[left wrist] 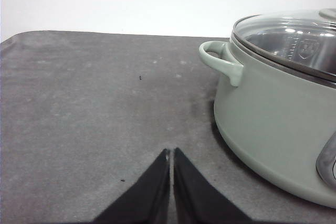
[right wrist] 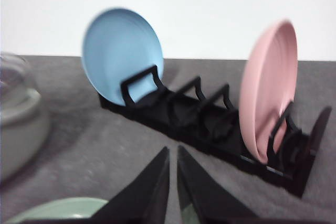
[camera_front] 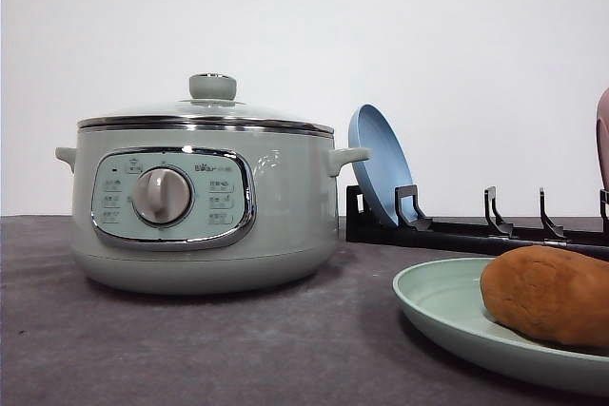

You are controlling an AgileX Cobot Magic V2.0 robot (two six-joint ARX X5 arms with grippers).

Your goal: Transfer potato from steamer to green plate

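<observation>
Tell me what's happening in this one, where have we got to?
Nothing is being held. The orange-brown oblong potato already lies on the pale mint-green round plate, and the sage-green electric steamer stands beside it with its glass lid on. Both grippers are shut and empty: the left gripper by the steamer, the right gripper facing the black plate rack.

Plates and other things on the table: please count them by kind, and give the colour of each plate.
Plates: 3 - green plate, blue plate, pink plate
Steamer: 1
Potato: 1, lying on the green plate
Black plate rack: 1, holding the blue and pink plates upright
Total: 6
</observation>
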